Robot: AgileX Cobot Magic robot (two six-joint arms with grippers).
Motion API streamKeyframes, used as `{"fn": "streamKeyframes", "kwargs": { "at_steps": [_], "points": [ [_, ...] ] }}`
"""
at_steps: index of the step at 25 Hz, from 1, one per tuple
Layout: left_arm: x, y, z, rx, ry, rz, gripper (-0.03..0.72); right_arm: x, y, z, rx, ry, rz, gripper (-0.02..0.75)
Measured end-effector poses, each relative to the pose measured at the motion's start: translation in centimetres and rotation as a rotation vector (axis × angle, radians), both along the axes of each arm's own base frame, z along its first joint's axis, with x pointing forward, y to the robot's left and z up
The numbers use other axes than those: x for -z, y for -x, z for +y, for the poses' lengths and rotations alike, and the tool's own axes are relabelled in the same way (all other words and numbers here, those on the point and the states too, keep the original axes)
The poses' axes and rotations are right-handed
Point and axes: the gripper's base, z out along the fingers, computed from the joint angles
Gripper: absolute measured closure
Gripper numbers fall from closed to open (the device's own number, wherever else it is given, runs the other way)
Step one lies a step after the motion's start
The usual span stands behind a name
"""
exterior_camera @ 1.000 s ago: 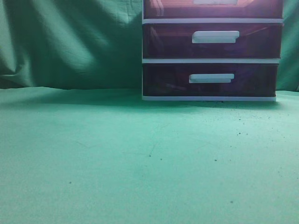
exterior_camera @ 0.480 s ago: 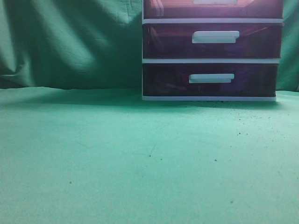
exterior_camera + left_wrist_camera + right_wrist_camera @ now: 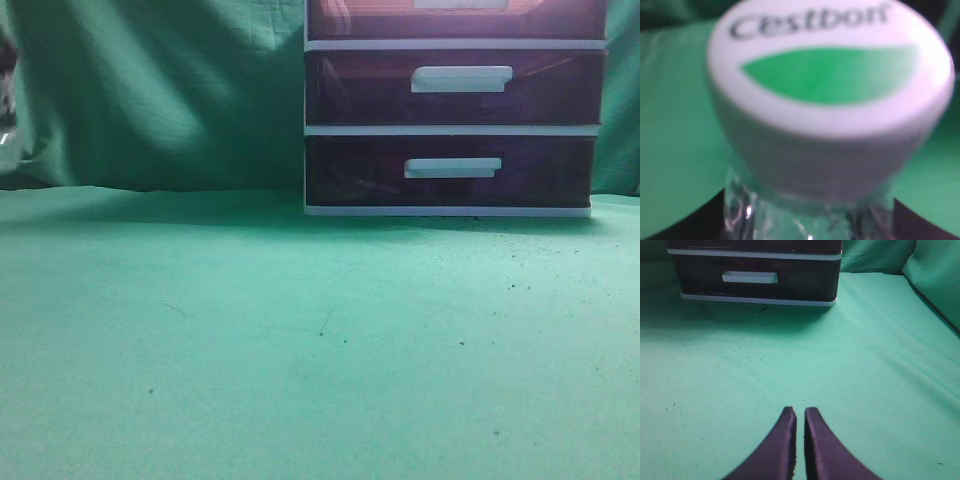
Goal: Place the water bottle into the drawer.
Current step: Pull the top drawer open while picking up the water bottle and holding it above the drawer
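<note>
Green cloth everywhere, drawer unit at the back, bottle coming in from my left

Up close my left wrist view is filled by the water bottle's white cap, and the left gripper's dark fingertips show at the lower left and right, closed around the bottle below it; in the exterior view a blurred clear sliver at the far left edge is probably that bottle. My right gripper hovers low over the cloth with jaws pressed together, holding nothing. The drawer looks closed, cut off by the frame's top. I judge the right should pull its handle first, straight out, while the left carries the bottle upright and waits clear
</note>
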Motion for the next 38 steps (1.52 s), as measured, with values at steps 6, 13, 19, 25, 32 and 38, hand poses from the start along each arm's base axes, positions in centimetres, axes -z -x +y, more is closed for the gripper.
{"fn": "streamKeyframes", "kwargs": {
  "at_steps": [6, 13, 19, 25, 32, 38],
  "points": [
    [-6.3, 3.2, -1.8, 0.223, 0.039, -0.161, 0.377, 0.0, 0.0, 0.0, 0.0, 0.0, 0.0, 0.691],
    [-13.8, 6.1, -3.4, 0.441, 0.132, -0.269, 0.377, -1.0, -0.2, 0.2, 0.018, -0.147, -0.096, 0.691],
    [-15.6, 7.3, -4.5, 0.612, 0.12, -0.192, 0.377, -3.9, -0.4, -0.7, 0.114, -0.344, -0.404, 0.691],
    [-15.5, 7.4, -4.6, 0.631, 0.099, -0.171, 0.377, -8.8, 0.6, -1.2, 0.125, -0.31, -0.618, 0.691],
    [-15.5, 7.6, -4.7, 0.649, 0.104, -0.164, 0.377, -17.6, -0.3, 0.1, 0.003, -0.216, -0.48, 0.691],
    [-15.5, 7.6, -4.8, 0.655, 0.105, -0.163, 0.377, -20.3, -5.6, 0.8, -0.06, 0.008, -0.306, 0.691]
  ]
}}
